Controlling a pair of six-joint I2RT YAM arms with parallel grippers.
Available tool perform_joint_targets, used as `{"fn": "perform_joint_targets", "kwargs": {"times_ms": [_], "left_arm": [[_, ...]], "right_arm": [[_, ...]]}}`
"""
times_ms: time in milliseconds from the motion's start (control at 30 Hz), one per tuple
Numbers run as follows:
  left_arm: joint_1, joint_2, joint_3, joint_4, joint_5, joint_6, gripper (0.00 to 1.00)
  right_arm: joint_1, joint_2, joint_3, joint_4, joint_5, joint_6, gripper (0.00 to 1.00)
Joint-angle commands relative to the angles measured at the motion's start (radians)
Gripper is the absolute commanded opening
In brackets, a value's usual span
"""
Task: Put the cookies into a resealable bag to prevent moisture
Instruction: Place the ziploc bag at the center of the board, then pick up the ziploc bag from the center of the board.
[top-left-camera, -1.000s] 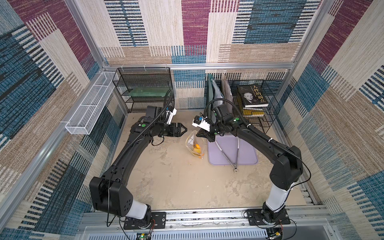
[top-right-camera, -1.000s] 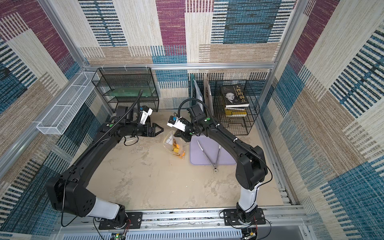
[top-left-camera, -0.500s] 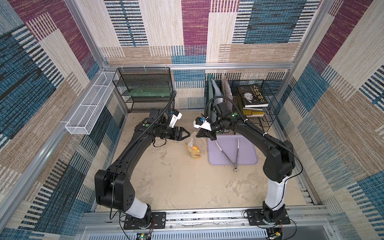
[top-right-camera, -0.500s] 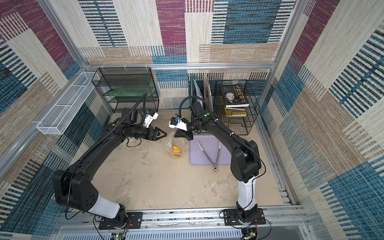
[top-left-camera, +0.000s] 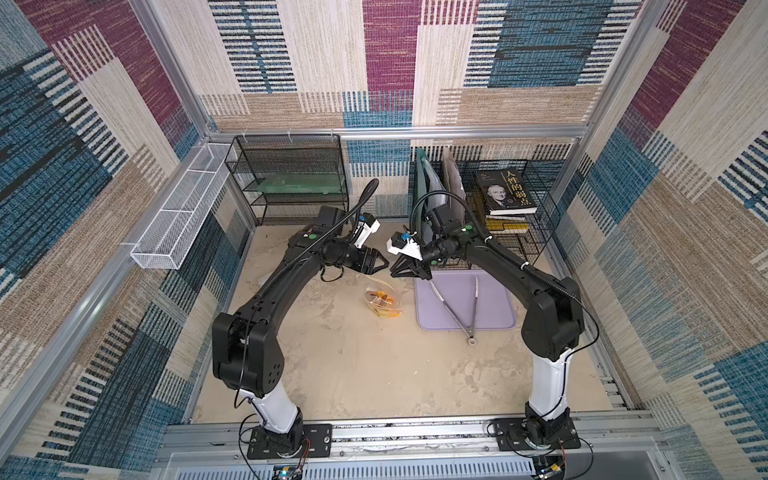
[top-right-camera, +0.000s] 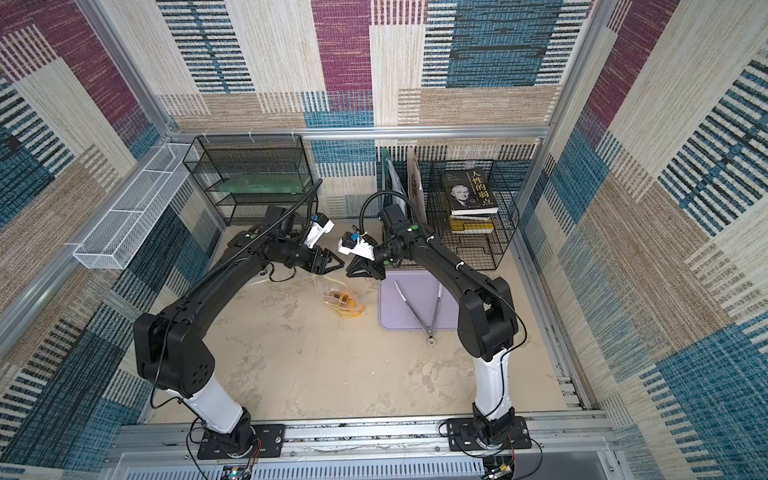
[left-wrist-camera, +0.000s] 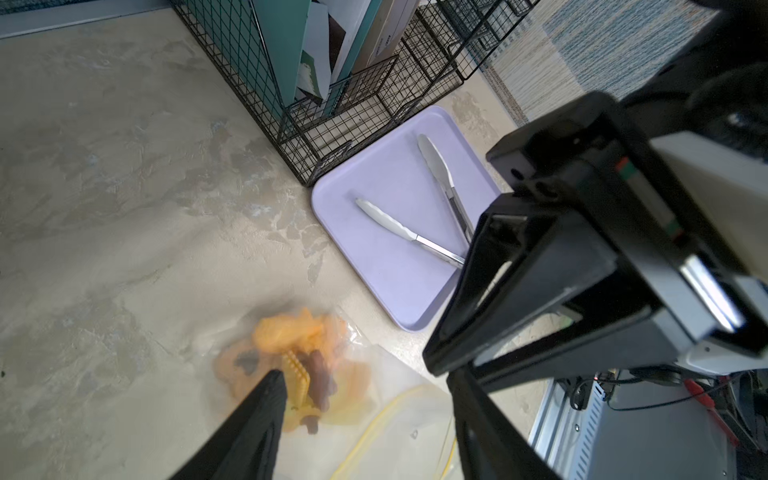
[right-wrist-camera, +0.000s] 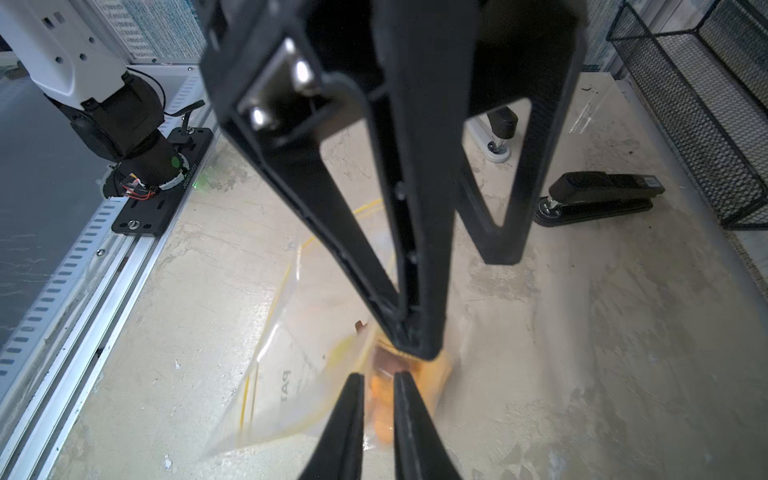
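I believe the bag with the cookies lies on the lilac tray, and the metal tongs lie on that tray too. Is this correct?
Not quite. The bag with the cookies lies on the table, beside the lilac tray, not on it; both top views show this. The metal tongs do lie on that tray.

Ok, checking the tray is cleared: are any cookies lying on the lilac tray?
No, only the metal tongs lie on the lilac tray; the cookies sit inside the resealable bag.

Patchwork woven walls (top-left-camera: 390, 62), mottled beige floor (top-left-camera: 353, 365), black mesh shelf (top-left-camera: 291, 183)
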Motion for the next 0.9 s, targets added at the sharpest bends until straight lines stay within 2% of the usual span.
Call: {"fn": "perform_joint_targets", "kwargs": {"times_ms": [0, 133, 267, 333, 400, 433, 533, 633, 767, 833, 867], "left_arm": [[0.0, 0.001, 0.012, -0.054, -0.069, 0.056, 0.65], [0.028, -0.006, 0.039, -0.071, -0.1, 0.063, 0.65], [0.07, -0.005, 0.092, -0.116, -0.143, 0.059, 0.65], [0.093, -0.023, 0.091, -0.122, -0.144, 0.037, 0.65], [0.104, -0.058, 0.071, -0.124, -0.159, 0.029, 0.65], [0.105, -0.079, 0.056, -0.132, -0.178, 0.033, 0.65], [0.115, -0.137, -0.013, -0.132, -0.232, 0.033, 0.65], [0.141, -0.163, -0.064, -0.12, -0.238, -0.005, 0.65], [0.177, -0.167, -0.079, -0.122, -0.247, -0.052, 0.64], [0.19, -0.169, -0.079, -0.125, -0.261, -0.064, 0.64], [0.194, -0.168, -0.075, -0.129, -0.269, -0.069, 0.64]], "right_arm": [[-0.003, 0.001, 0.007, 0.05, 0.004, 0.061, 0.19], [-0.017, -0.057, -0.056, 0.175, 0.055, 0.221, 0.44], [0.033, -0.204, -0.248, 0.32, 0.252, 0.389, 0.63], [0.059, -0.286, -0.367, 0.377, 0.34, 0.466, 0.77], [0.105, -0.368, -0.474, 0.421, 0.459, 0.532, 0.83], [0.135, -0.416, -0.536, 0.452, 0.545, 0.572, 0.94], [0.24, -0.535, -0.679, 0.522, 0.767, 0.638, 0.95], [0.34, -0.605, -0.761, 0.56, 0.956, 0.676, 0.95], [0.47, -0.624, -0.853, 0.629, 1.142, 0.654, 0.95], [0.493, -0.592, -0.868, 0.66, 1.243, 0.691, 0.95], [0.494, -0.572, -0.86, 0.66, 1.253, 0.706, 0.95]]}}
